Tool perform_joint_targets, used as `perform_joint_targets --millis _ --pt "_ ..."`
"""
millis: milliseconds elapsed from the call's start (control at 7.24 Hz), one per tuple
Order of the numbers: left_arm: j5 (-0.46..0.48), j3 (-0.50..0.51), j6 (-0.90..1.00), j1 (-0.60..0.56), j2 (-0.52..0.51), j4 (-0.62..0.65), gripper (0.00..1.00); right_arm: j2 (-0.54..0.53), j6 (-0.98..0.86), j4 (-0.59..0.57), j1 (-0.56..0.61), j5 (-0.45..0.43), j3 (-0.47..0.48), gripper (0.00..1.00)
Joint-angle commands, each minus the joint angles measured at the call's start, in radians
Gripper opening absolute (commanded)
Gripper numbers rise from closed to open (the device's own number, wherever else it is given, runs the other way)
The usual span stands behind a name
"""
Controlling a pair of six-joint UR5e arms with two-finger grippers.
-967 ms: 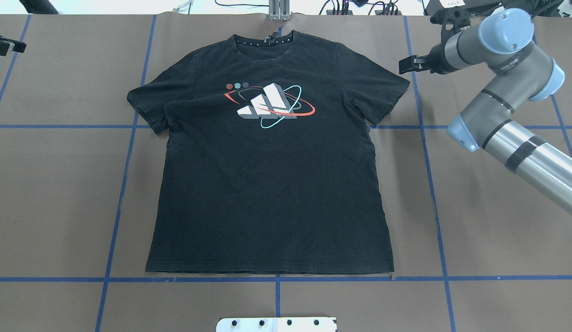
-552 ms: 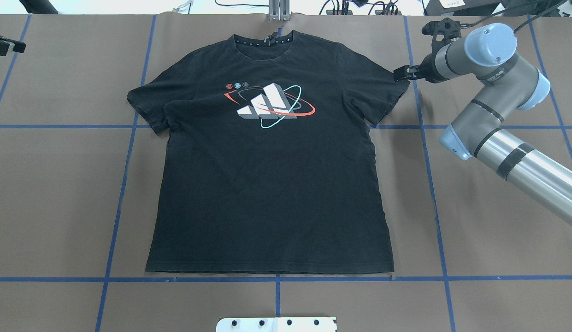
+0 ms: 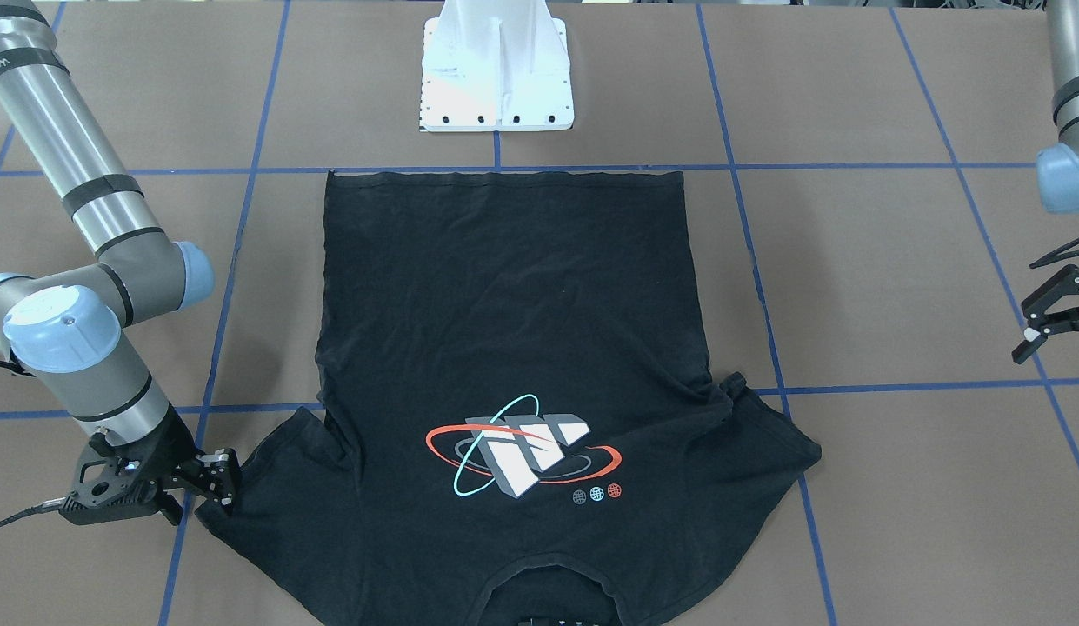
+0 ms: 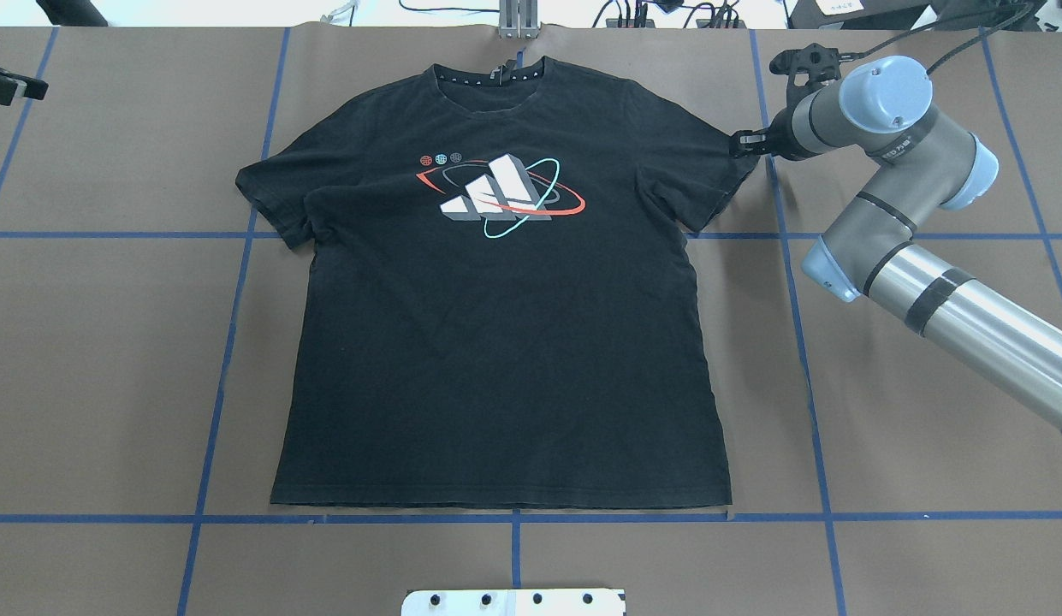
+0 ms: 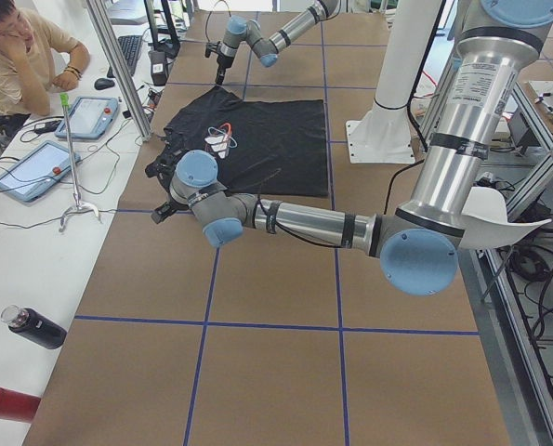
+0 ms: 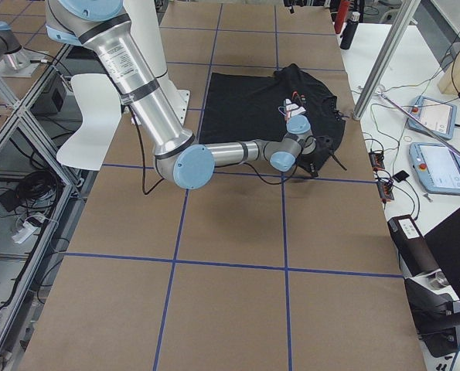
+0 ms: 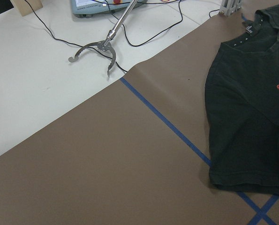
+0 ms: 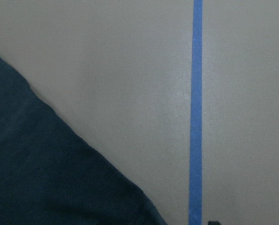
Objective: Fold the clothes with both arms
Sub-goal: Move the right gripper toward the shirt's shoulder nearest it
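Currently T-shirt (image 4: 496, 342) flat on table (image 4: 881, 411), right gripper (image 4: 739, 144) at edge.

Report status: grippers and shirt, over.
Left gripper open, away from shirt. Right gripper at sleeve edge, grip unclear. Shirt flat, print up. Nothing lying on it.

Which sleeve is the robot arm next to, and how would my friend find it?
Find the brown table crossed by blue tape lines; a black T-shirt lies flat on it, print up. Seen from behind the robot, it is the sleeve on the right. Only this one has the right gripper at its tip; the other sleeve has no gripper near it.
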Motion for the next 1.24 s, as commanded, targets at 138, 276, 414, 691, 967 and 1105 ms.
perform_joint_targets --millis 138,276,414,691,967,1105 --pt "0.000 0.002 0.000 0.000 0.000 0.000 1.00 0.005 -0.002 0.000 -0.001 -0.002 -0.010 0.21" --pt "0.000 0.002 0.000 0.000 0.000 0.000 1.00 0.003 -0.005 0.000 -0.003 -0.001 -0.007 0.04" --pt "0.000 0.000 0.000 0.000 0.000 0.000 1.00 -0.007 -0.005 0.003 -0.003 -0.001 0.003 0.00" --pt "0.000 -0.001 0.000 0.000 0.000 0.000 1.00 -0.020 -0.003 0.028 -0.003 -0.001 0.028 0.00" --pt "0.000 -0.001 0.000 0.000 0.000 0.000 1.00 -0.011 0.014 -0.001 0.000 -0.001 0.093 0.00" --pt "0.000 0.000 0.000 0.000 0.000 0.000 1.00 0.008 0.059 -0.049 -0.004 -0.002 0.119 0.00"
